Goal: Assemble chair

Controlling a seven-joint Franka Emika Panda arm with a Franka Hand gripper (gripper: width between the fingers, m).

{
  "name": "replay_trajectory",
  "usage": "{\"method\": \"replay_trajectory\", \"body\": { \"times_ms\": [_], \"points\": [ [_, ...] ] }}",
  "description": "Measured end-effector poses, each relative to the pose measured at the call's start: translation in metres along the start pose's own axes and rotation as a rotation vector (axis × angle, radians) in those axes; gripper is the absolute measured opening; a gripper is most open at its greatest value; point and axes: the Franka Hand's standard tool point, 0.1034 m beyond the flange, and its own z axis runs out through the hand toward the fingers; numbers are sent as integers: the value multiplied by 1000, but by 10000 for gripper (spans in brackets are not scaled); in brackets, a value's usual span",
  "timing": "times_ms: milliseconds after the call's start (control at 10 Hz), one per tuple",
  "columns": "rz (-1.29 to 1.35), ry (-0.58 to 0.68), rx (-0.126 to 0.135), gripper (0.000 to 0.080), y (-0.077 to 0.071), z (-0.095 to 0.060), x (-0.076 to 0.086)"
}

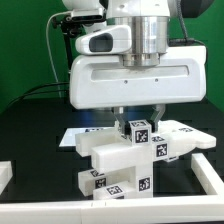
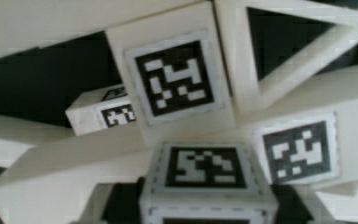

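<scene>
Pieces of the chair (image 1: 112,160) sit bunched together on the black table (image 1: 35,150). They are chunky white parts with black-and-white square tags on their faces, some resting on or against others (which are truly joined I cannot tell). On top of the bunch stands a small tagged block (image 1: 138,130), upright, with one tag turned toward the exterior camera. The gripper (image 1: 140,114) hangs straight above that block with its jaws partly spread, one to each side of it. They press on its sides. In the wrist view the same block (image 2: 202,168) fills the near field. Beyond it stand a flat piece with a large tag (image 2: 172,78) and a smaller tagged cube (image 2: 114,113) just beside that. A cross-braced panel (image 2: 291,45) with triangular openings is also beyond the block. Below and in front of the block in the exterior view lie lower tagged pieces (image 1: 115,183). Behind the block, toward the exterior view's left, a plain corner of the marker board (image 1: 72,136) lies flat on the table. A white rail (image 1: 100,212) runs along the table's edge in front of the block. Above the block looms the robot's white body (image 1: 135,80), with a green wall (image 1: 25,50) behind it.
</scene>
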Motion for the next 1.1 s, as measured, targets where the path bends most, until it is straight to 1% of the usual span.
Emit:
{"method": "replay_trajectory", "body": {
  "times_ms": [400,600,900,1100],
  "points": [
    [400,0,1,282,-2,0,0],
    [595,-2,11,284,2,0,0],
    [871,-5,20,284,2,0,0],
    [1013,-7,37,284,1,0,1]
  ]
}}
